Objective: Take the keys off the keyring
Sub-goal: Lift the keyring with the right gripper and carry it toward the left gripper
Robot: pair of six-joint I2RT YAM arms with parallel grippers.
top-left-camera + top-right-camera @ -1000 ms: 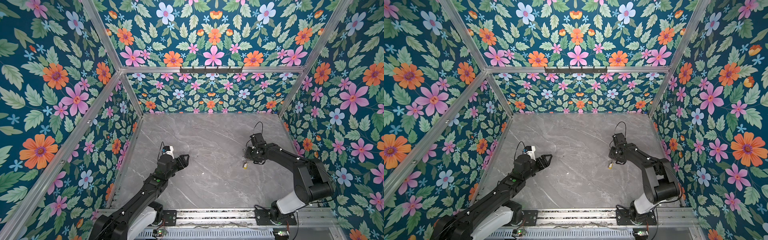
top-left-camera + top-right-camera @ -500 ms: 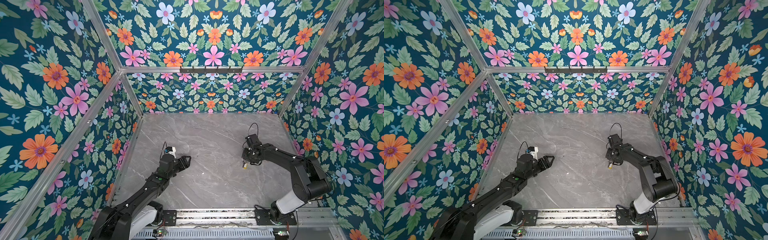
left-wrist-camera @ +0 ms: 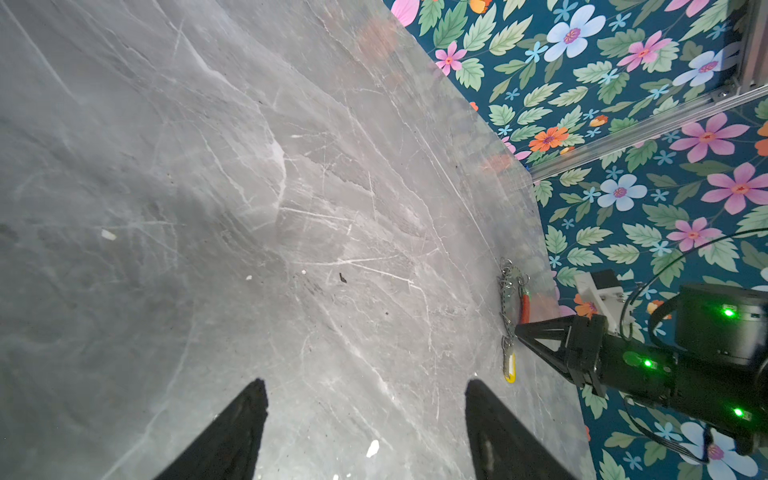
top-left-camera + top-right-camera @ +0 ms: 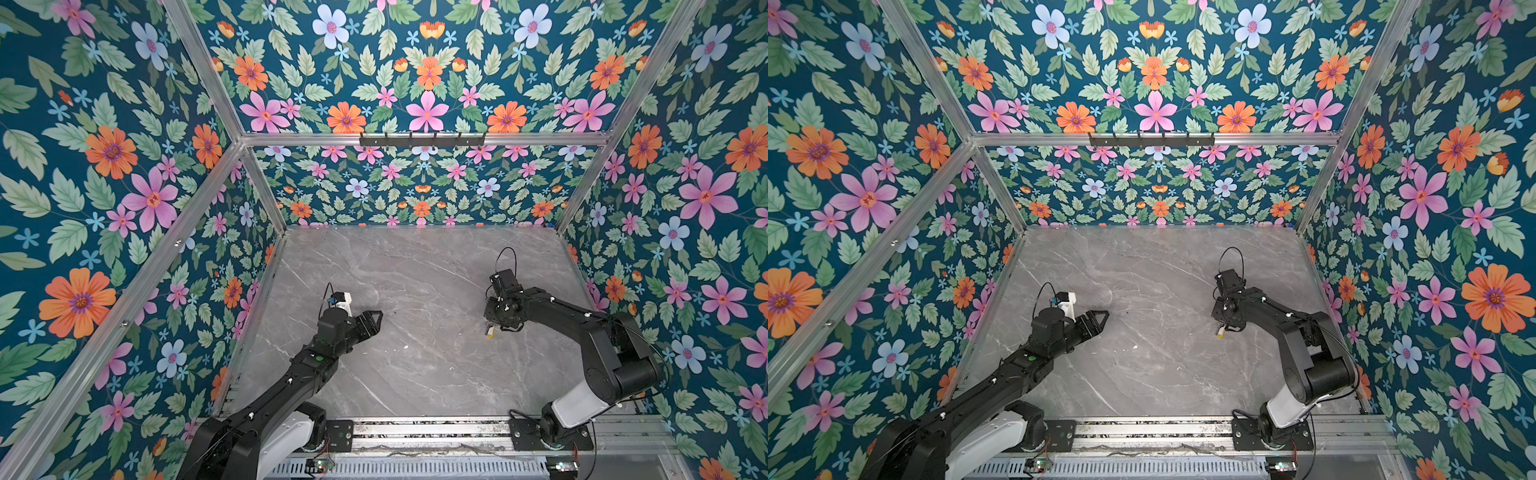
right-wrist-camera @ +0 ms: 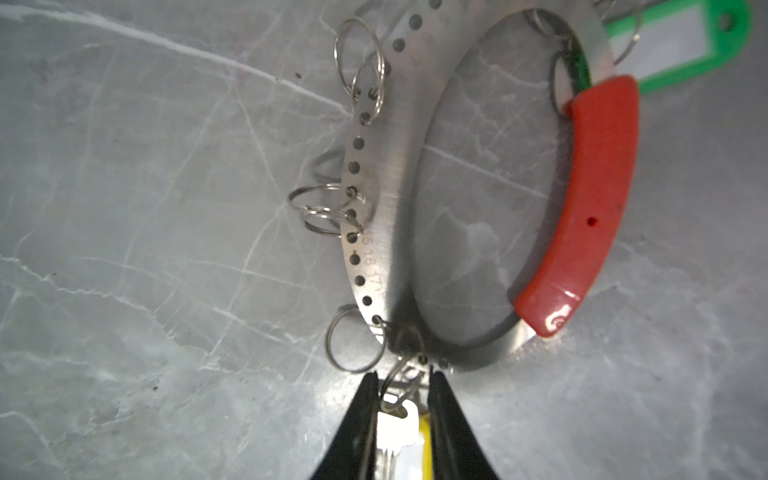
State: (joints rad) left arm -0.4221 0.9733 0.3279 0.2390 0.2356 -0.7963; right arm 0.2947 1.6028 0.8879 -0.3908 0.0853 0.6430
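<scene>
Where the tabletop (image 4: 415,374) meets the metal rail (image 4: 432,428) at its near edge, both arms rise from their bases. The left end effector (image 4: 374,320) hangs over the near-left part, its jaws wide apart and holding nothing. The left wrist view shows bare grey marble between and ahead of its fingertips.

A broad stretch of open tabletop separates it from the right end effector (image 4: 493,325), which points down near the right wall (image 4: 615,291). In the right wrist view its two black fingers (image 5: 361,415) stand close on either side of the yellow key (image 5: 424,436), at the small loop joining it to the keyring (image 5: 374,208). I cannot tell whether they press on it.

The keyring lies flat on the tabletop just beyond, with small silver loops (image 5: 357,66) along its outer rim and its red segment (image 5: 594,199) on the side toward that wall. A green tag (image 5: 681,37) lies at the end away from the fingers, partly hidden by the rim. Beyond it, bare tabletop runs to the back wall (image 4: 415,195).
</scene>
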